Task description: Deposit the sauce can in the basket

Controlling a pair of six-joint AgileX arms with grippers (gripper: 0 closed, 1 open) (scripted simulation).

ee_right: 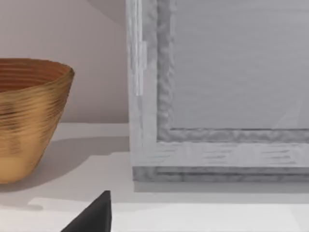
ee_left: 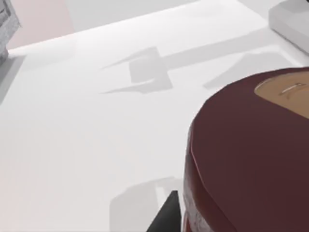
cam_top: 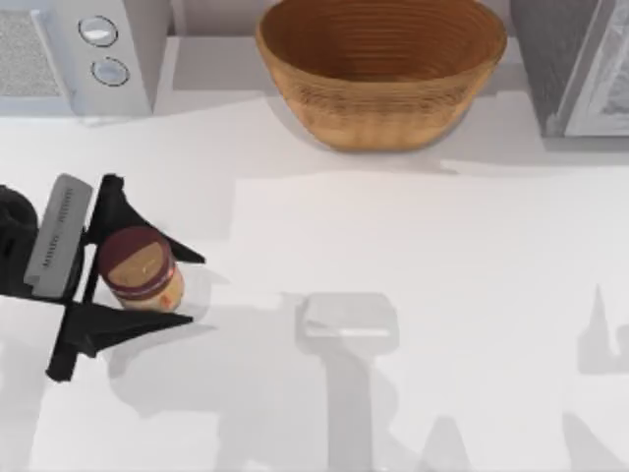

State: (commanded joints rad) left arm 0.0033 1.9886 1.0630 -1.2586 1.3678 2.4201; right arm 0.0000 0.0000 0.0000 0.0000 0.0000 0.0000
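Straddling the sauce can (cam_top: 141, 268), the left gripper (cam_top: 162, 285) has a dark finger on either side of it, well apart from the basket (cam_top: 381, 71), toward the table's left and near side. The fingers look closed on the can, though contact is hard to confirm from above. Gripping it at the sides suits a carry over the basket's rim. Beside the basket, a grey appliance (ee_right: 217, 96) faces the right gripper (ee_right: 91, 215); whether that one is spread or closed I cannot tell.

White table (cam_top: 413, 256), matte, crossed by soft grey shadows. Pale pinkish wall (ee_right: 96, 63) behind its far edge. Grey appliance with two round dials (cam_top: 103, 49) at far-left corner; grey framed cabinet (cam_top: 580, 69) at far-right corner.
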